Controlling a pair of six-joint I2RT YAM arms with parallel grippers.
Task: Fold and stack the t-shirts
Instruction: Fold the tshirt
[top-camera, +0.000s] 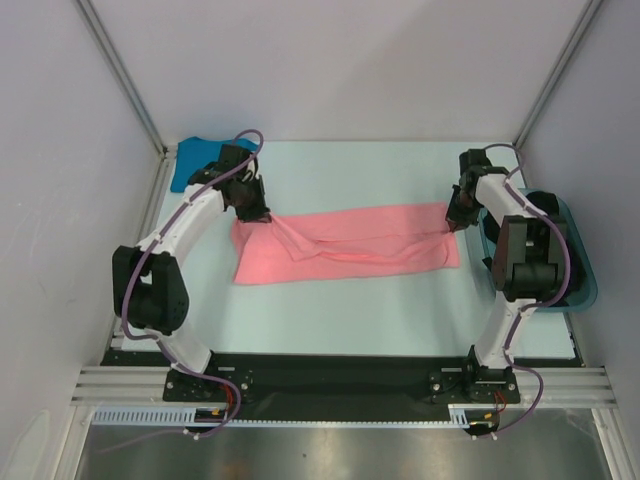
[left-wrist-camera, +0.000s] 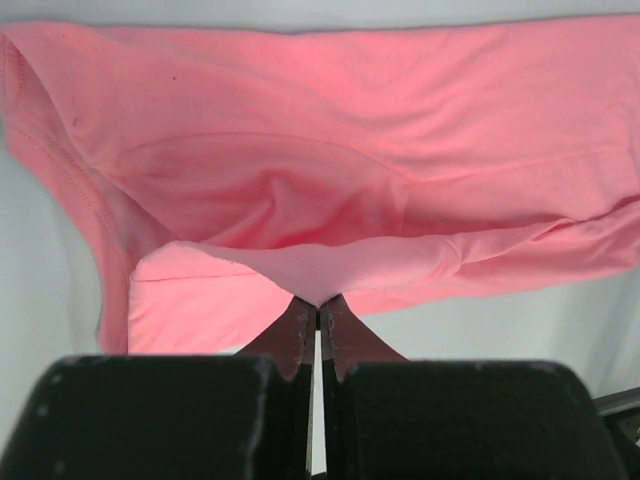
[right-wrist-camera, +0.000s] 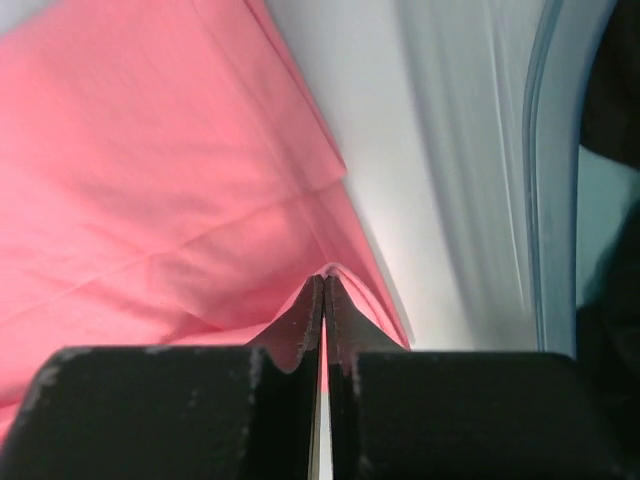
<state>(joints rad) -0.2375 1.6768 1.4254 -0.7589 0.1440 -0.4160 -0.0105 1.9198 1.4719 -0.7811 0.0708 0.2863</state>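
Bright, even light, faint shadows; bottom metal ledge (top-camera: 340, 455) glares; pink shirt (right-wrist-camera: 150, 180) blurs in right wrist view.

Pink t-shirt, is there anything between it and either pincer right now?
Nothing visible. The left pincer is shut on a fold of the pink t-shirt at its left end, and the right pincer is shut on its right edge.

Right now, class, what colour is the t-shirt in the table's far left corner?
Bright teal-blue; the t-shirt shows best in the top external view.
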